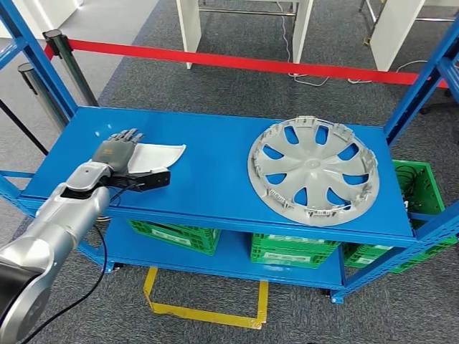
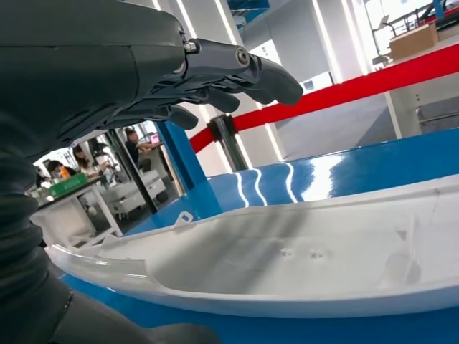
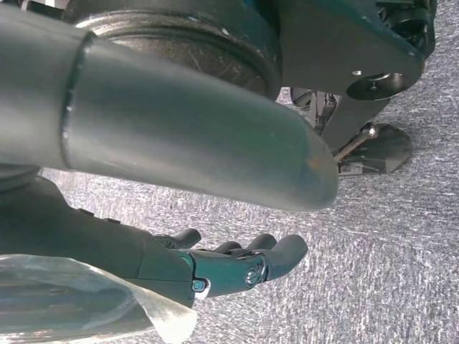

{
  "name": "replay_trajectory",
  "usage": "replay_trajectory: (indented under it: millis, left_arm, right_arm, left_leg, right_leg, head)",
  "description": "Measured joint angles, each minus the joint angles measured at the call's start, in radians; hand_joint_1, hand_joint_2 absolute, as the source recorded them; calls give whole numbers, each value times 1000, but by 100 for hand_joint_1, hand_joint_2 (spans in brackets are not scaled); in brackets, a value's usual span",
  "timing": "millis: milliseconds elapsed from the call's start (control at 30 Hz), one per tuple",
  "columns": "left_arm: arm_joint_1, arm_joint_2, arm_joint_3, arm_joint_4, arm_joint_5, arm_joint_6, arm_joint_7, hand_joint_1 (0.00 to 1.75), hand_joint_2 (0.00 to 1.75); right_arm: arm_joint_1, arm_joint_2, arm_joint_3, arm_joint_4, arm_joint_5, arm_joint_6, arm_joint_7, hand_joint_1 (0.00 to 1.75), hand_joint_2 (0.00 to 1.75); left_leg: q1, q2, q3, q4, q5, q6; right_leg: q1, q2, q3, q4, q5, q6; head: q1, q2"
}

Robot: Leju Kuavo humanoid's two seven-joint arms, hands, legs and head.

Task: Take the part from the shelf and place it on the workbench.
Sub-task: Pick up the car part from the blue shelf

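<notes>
While the white part [image 1: 154, 156] lies at the shelf's [image 1: 216, 172] left end, the left hand [image 1: 115, 153] brackets its near edge, fingers [image 2: 238, 68] spread above and thumb below, not yet clamped, apparently readying a lift. The right hand [image 3: 238, 261] hangs empty, fingers extended.

White part's [image 1: 157, 156] near edge behind left hand [image 1: 115, 154]

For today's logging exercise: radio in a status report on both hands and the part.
Left hand at white part on shelf, fingers above it, no grip yet. Right hand hangs open. Wheel cover well aside.
</notes>
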Motion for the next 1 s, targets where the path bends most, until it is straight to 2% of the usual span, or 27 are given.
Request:
replay_trajectory:
  millis: [500, 833, 967, 1000]
  left_arm:
    - [0, 19, -62, 15, -128, 0, 101, 0, 175]
    - [0, 27, -64, 31, -128, -10, 111, 0, 175]
    - [0, 29, -65, 36, -128, -18, 114, 172, 175]
    - [0, 29, -65, 38, -128, -23, 115, 175, 175]
  right_arm:
    - [-1, 0, -2, 0, 15, 0, 6, 0, 0]
    - [-2, 0, -2, 0, 21, 0, 8, 0, 0]
    - [-3, 0, -2, 0, 22, 0, 9, 0, 0]
    - [-3, 0, -2, 0, 23, 0, 10, 0, 0]
  left_leg:
    - [0, 0, 0, 0, 0, 0]
    - [0, 0, 0, 0, 0, 0]
    - [0, 0, 0, 0, 0, 0]
    - [0, 0, 0, 0, 0, 0]
  right_leg:
    - [0, 0, 0, 0, 0, 0]
    - [0, 0, 0, 0, 0, 0]
    - [0, 0, 0, 0, 0, 0]
    - [0, 0, 0, 0, 0, 0]
  head:
    - [0, 0]
    - [0, 0]
    - [0, 0]
    - [0, 0]
